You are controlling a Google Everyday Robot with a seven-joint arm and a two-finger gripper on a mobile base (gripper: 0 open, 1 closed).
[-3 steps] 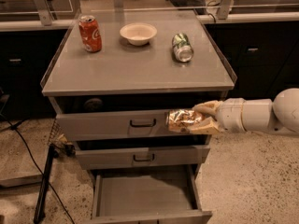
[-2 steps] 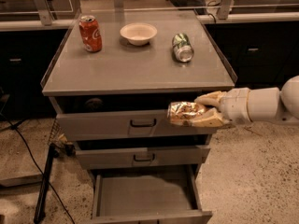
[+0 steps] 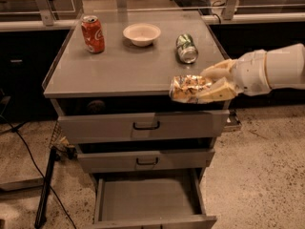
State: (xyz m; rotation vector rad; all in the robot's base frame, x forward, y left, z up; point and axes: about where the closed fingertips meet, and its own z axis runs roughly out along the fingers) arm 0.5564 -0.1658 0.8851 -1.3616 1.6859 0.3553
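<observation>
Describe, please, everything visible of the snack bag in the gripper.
The snack bag is a crinkled, shiny, foil-like packet, gold and brown, lying roughly level. The gripper, reaching in from the right, clamps its right end between two pale fingers. It sits at the front right edge of the cabinet top; contact there is unclear.

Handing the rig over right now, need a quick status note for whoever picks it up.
Gripper: jaws shut on the chip bag, held in the air at the front right edge of the cabinet top.
On top: red soda can upright, white bowl, green can on its side.
Drawers: top drawer and middle drawer shut, bottom drawer open.
Done: bag grasped. Left: bag not set down.
</observation>
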